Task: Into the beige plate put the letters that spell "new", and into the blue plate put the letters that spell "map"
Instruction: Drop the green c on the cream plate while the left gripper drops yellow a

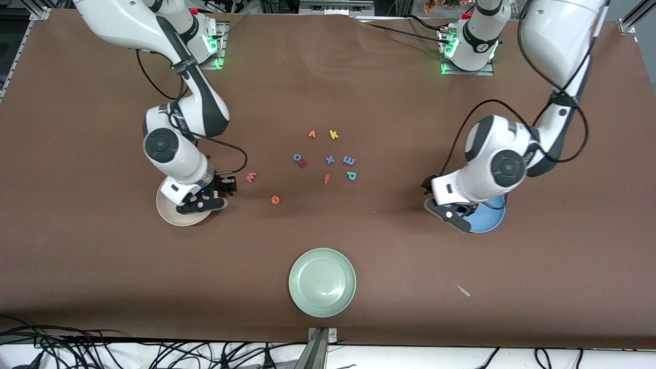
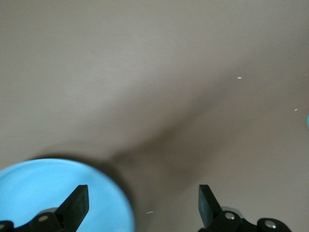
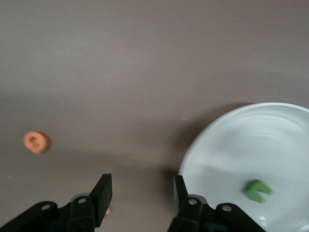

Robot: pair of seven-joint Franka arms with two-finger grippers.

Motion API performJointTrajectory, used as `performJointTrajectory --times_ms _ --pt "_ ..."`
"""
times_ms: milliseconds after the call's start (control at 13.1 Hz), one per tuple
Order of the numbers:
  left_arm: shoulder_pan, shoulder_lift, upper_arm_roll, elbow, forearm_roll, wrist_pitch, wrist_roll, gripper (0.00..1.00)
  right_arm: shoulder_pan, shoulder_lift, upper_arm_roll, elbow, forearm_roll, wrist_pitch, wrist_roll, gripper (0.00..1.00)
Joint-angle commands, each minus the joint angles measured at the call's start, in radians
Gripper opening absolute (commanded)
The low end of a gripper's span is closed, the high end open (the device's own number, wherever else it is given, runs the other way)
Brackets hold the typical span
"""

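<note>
The beige plate point(image 1: 171, 215), round and shallow, sits toward the right arm's end of the surface with the green n point(image 3: 257, 190) lying flat inside it. The pinkish-red w point(image 1: 251, 177) and orange e point(image 1: 275, 200) lie on the surface just beside that plate. The blue m point(image 1: 349, 160) and teal-green p point(image 1: 351, 176) lie close together mid-surface. The blue plate point(image 1: 489, 220) sits toward the left arm's end.

High front camera facing the robots; close wrist cameras over beige plate point(image 3: 241, 145) and blue plate point(image 2: 29, 188).
</note>
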Motion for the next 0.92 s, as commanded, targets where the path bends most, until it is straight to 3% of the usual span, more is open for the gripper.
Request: performJointTrajectory --times_ms 0,383,842 --pt "-0.035 0.020 -0.044 0.000 0.004 -0.009 -0.222 1.00 0.052 0.101 -0.006 0.116 -0.001 0.007 0.125 0.60" --pt "-0.133 0.022 -0.087 -0.025 0.004 0.002 -0.655 1.00 0.138 0.218 -0.006 0.243 -0.004 0.042 0.340 0.60" --pt "-0.219 0.046 -0.096 -0.025 -0.021 0.007 -1.119 1.00 0.192 0.272 -0.006 0.242 -0.021 0.129 0.457 0.60"
